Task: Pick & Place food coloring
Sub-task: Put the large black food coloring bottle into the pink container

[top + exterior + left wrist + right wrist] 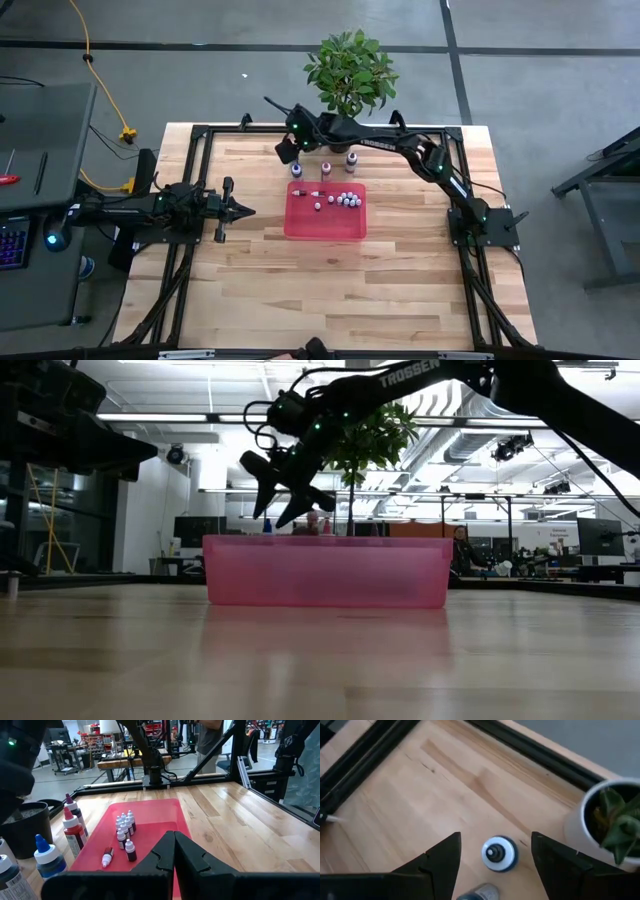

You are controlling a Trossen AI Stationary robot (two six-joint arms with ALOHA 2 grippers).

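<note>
Food coloring in tray: a cluster of tiny bottles [346, 199] with whitish caps is seen in the upper part of the red tray [325, 225]; in the left wrist view the same cluster [125, 826] stands upright, and one bottle [107, 857] lies on its side at 7 o'clock from it.

Food coloring outside tray: three larger bottles are lined up on the surface just beyond the tray's far edge, at 12 o'clock from it in the high view: a blue-bodied one [297, 169], a pinkish one [326, 168] and a dark one [351, 161].

Red tray: it is placed near the middle of the wooden surface [400, 280], its long side facing the low camera [326, 571].

Right end effector [287, 150]: it is held over the blue-bodied bottle at the tray's 11 o'clock. Its fingers are spread apart, and in the right wrist view the blue-collared, white-capped bottle [499, 853] is framed between them, not touched.

Left end effector [240, 210]: it is parked at 9 o'clock from the tray, pointing toward it, with the fingers pressed together and nothing held.

Plant: a leafy plant [351, 70] in a black pot [585, 822] stands at the surface's far edge, at 12 o'clock from the bottles.
</note>
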